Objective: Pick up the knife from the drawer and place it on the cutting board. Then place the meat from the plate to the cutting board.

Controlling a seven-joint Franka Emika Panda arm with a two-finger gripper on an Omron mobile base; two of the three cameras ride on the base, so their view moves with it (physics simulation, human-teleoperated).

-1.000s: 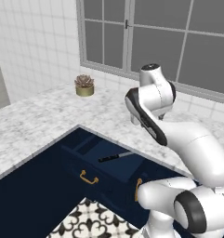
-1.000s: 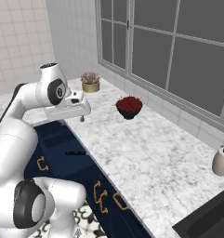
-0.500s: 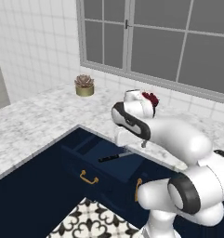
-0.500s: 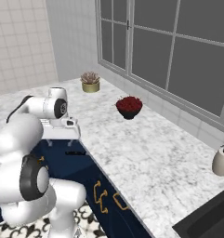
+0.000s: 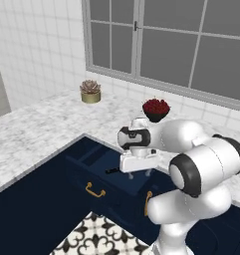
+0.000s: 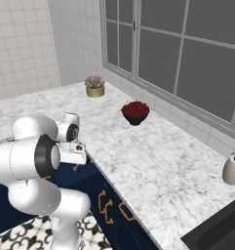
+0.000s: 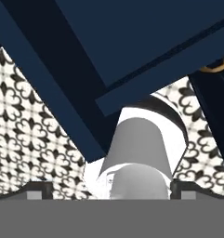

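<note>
The wide navy drawer (image 5: 86, 162) stands pulled out under the marble counter, its brass pull (image 5: 95, 190) facing out into the room. The knife's black handle (image 5: 111, 171) lies inside it; the blade is hidden behind my hand. My gripper (image 5: 140, 174) hangs open just right of that handle, low over the drawer, fingers pointing down. In the right base view the gripper (image 6: 74, 167) sits at the counter's edge, behind my own arm. The hand view has the fingertips (image 7: 39, 188) wide apart with nothing between them, over navy panels. The cutting board, the plate and the meat are out of view.
On the marble counter (image 5: 37, 129) stand a potted succulent (image 5: 90, 91) and a dark bowl of red fruit (image 5: 156, 108) near the window. A soap dispenser (image 6: 232, 168) and a dark sink (image 6: 216, 229) lie far right. Patterned floor tiles (image 5: 99, 236) lie below the drawer.
The arm has folded forward and down, carrying the hand from above the counter to just over the open drawer. The jaws have stayed open.
</note>
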